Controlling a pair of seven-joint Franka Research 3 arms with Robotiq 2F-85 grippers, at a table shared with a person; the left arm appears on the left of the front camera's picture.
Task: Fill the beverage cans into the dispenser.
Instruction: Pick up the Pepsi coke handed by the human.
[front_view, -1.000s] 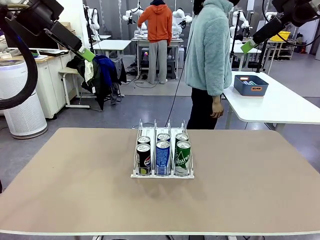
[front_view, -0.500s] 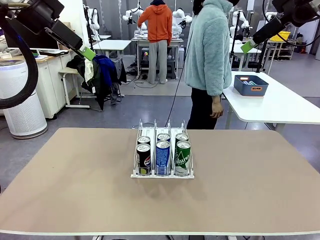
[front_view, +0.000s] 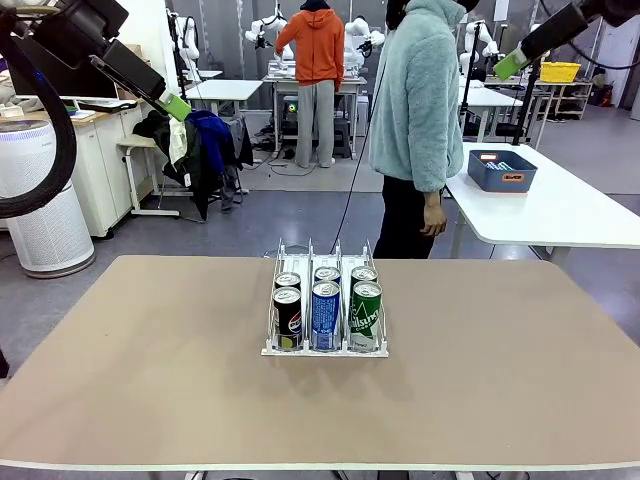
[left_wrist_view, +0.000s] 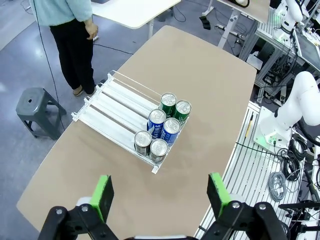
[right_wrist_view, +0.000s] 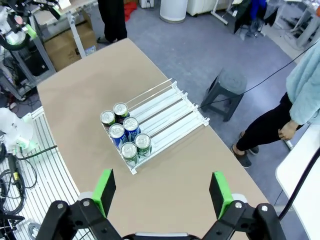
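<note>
Standing in dispenser: 6 cans | left gripper, right gripper: jaws spread

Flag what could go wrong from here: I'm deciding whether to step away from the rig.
1. The cans stand packed together at the robot-side end of the dispenser. A gripper lowered among them could tip one or shove the rack.
2. The person stands just beyond the lanes' empty far end. An arm reaching there might come close to them.
</note>
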